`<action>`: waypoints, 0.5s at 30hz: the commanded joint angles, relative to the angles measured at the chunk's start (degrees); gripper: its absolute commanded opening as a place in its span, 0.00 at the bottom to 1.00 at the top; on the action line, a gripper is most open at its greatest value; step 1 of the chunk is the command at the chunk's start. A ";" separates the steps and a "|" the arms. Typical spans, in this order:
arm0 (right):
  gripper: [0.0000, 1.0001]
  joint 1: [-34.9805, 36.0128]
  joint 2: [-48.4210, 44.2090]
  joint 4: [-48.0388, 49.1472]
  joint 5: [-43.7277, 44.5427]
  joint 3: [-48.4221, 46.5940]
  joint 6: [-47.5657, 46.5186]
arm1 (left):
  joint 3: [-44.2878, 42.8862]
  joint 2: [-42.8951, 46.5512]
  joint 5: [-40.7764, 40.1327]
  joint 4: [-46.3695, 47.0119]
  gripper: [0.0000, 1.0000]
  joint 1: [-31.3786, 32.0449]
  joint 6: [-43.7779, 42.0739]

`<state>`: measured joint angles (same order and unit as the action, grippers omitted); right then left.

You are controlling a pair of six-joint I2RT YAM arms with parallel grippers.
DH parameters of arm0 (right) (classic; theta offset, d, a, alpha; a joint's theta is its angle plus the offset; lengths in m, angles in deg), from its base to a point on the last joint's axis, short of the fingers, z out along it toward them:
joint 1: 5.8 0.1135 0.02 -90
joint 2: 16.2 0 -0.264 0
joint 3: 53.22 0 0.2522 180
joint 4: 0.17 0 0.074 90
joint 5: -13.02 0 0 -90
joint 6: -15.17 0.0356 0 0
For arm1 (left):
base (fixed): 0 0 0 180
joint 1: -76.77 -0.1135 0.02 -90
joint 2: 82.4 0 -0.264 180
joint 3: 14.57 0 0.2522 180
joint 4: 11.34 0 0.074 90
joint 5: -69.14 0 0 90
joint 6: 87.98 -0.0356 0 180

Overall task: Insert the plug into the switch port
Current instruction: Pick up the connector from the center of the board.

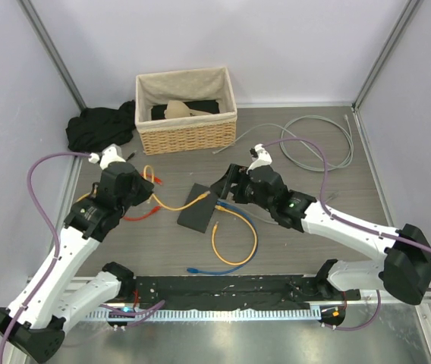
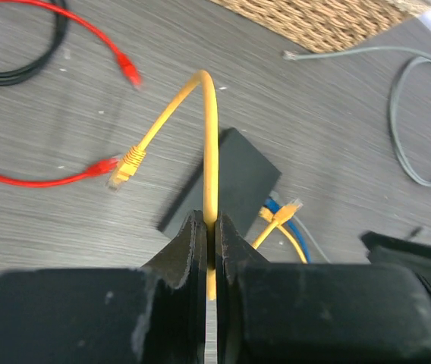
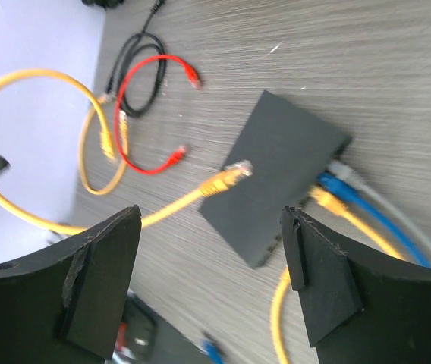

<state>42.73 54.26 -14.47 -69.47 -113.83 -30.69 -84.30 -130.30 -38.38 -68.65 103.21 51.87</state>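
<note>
A thin yellow cable (image 2: pixel 214 152) is clenched in the left hand (image 2: pixel 209 224), and its lower run is hidden between the fingers. Its yellow plug (image 2: pixel 128 163) is seen free over the flat dark-grey rectangular switch (image 1: pixel 198 209), mid-way across the table (image 1: pixel 367 189). The right hand (image 3: pixel 212 218) is held released above the switch, whose sockets cannot be made out.

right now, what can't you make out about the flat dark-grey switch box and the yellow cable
Free sockets on the flat dark-grey switch box: port edge dark and oblique in the right wrist view, too small from the top.
Tail of the thin yellow cable: left wrist view, hidden behind the shut left gripper.
</note>
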 commanded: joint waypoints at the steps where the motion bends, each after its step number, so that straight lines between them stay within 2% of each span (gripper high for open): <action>1: 0.83 -0.11 3.01 8.87 1.55 1.84 14.73 | -0.11 0.18 -2.52 7.69 0.01 2.74 2.98; 9: 0.80 0.86 8.37 13.72 1.98 2.73 22.92 | 0.24 -0.70 -2.35 10.68 0.02 4.41 2.89; 15: 0.71 1.47 10.14 17.32 4.18 3.61 26.43 | 0.86 -1.06 -1.20 12.17 0.02 4.94 2.80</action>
<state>43.47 64.16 -3.45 -68.51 -110.42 -8.40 -83.80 -131.39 -39.23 -60.68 107.58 54.21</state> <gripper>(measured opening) 0.729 0.054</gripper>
